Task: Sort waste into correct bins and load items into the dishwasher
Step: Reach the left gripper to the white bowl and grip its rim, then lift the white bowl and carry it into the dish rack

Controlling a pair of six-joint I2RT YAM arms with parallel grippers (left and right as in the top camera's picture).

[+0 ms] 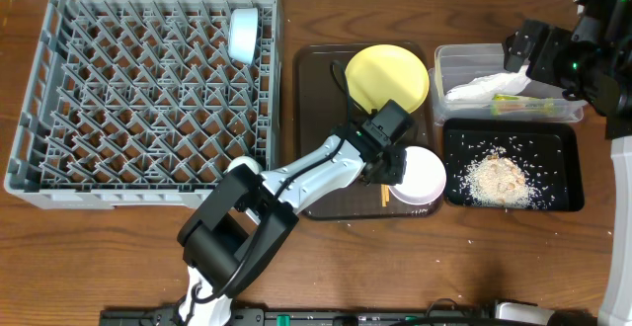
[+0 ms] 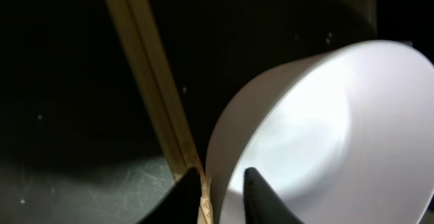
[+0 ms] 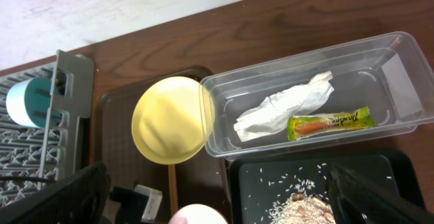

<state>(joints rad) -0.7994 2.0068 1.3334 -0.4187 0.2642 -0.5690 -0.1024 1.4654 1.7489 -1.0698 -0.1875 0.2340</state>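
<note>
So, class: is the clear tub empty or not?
Not empty: the clear tub holds a white napkin and an orange-and-green snack wrapper.

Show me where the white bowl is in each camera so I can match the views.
Overhead: the white bowl is at the lower right corner of the brown tray, below the yellow plate.
Left wrist: it fills the right half, seen close up.
Right wrist: only a sliver shows at the bottom edge, left of centre.
Shared landmark: the brown tray under it.
</note>
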